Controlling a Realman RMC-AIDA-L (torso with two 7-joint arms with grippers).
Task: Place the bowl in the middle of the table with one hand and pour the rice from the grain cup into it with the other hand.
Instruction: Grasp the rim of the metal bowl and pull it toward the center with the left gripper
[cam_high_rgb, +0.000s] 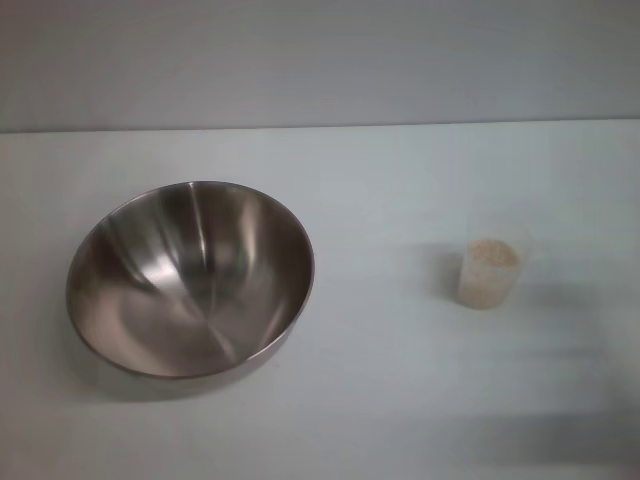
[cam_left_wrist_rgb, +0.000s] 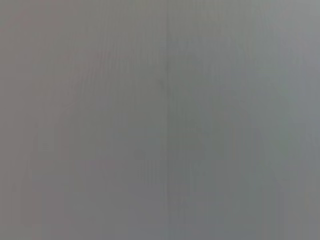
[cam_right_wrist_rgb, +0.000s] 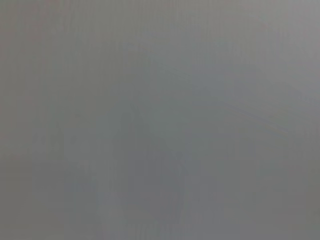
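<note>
A large shiny steel bowl (cam_high_rgb: 190, 280) rests on the white table (cam_high_rgb: 400, 400), left of centre in the head view, tilted a little, with nothing inside it. To its right stands the small clear grain cup (cam_high_rgb: 492, 262), upright and apart from the bowl. Pale beige rice (cam_high_rgb: 490, 272) fills most of the cup. Neither gripper shows in the head view. Both wrist views give only a flat grey surface, with no fingers and no object in them.
The table's far edge (cam_high_rgb: 320, 127) runs across the upper part of the head view, with a plain grey wall behind it. Bare tabletop lies between the bowl and the cup and in front of both.
</note>
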